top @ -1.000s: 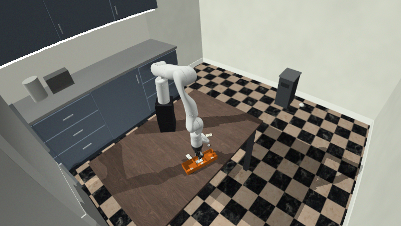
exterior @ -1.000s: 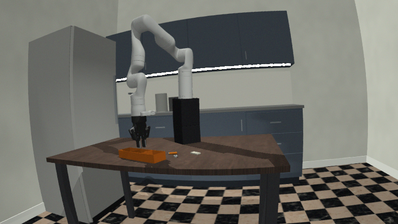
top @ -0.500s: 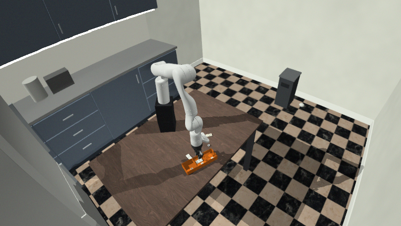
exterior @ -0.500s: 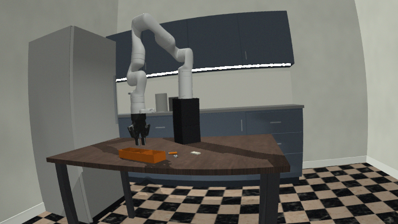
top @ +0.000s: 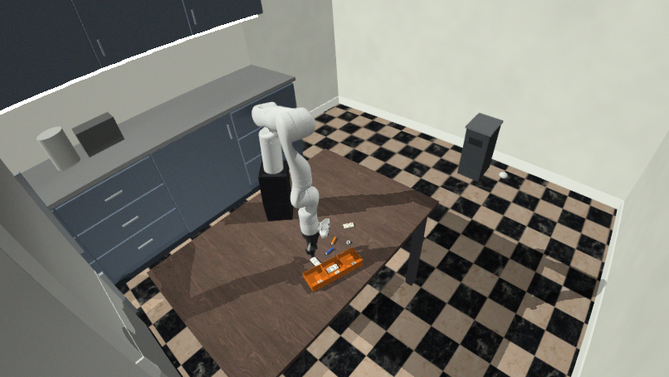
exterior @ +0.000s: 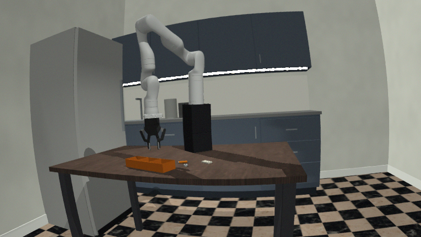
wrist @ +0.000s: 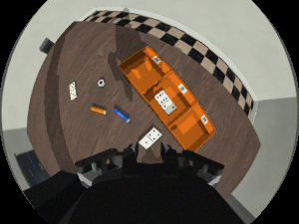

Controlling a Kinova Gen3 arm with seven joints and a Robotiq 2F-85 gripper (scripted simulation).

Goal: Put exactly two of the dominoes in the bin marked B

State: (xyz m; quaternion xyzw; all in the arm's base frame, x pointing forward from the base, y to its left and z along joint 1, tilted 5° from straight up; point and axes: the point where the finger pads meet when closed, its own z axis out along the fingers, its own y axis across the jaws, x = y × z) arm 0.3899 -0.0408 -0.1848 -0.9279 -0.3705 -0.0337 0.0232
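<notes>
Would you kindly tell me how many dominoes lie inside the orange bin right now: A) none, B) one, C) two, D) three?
B: the wrist view shows one domino in the middle compartment of the orange bin; a second domino lies on the table beside the bin and a third domino far off.

Open air surrounds the claw above the table; the orange bin stands just beside.
</notes>
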